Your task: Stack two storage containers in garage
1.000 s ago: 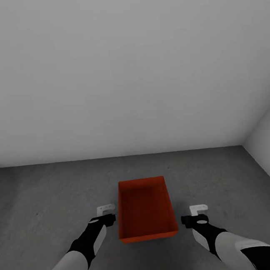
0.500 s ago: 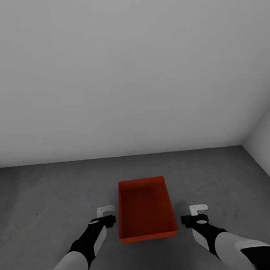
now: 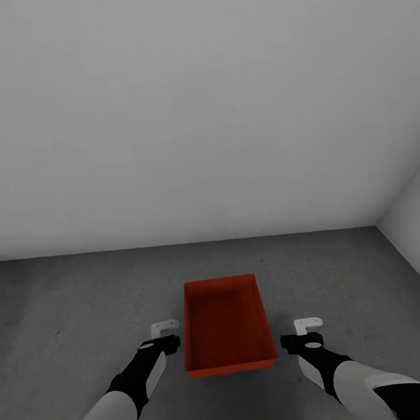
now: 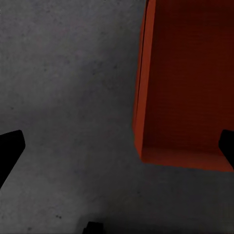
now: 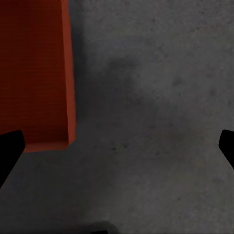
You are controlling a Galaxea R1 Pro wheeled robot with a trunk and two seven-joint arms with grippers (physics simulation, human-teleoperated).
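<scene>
An orange-red rectangular storage container (image 3: 226, 323) sits open-topped on the dark grey mottled concrete floor (image 3: 64, 305) near the plain grey-white wall (image 3: 192, 107); the left gripper (image 3: 165, 336) and right gripper (image 3: 303, 333) flank it, apart from its walls; both sets of fingers spread wide, holding nothing.

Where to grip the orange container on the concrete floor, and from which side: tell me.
Judging by its pose, take the orange container by its two long walls, one gripper per side. It sits open-topped on the floor with the left gripper and right gripper already flanking it, both open. The walls are plain, with no handles visible, so squeezing inward seems best.
</scene>
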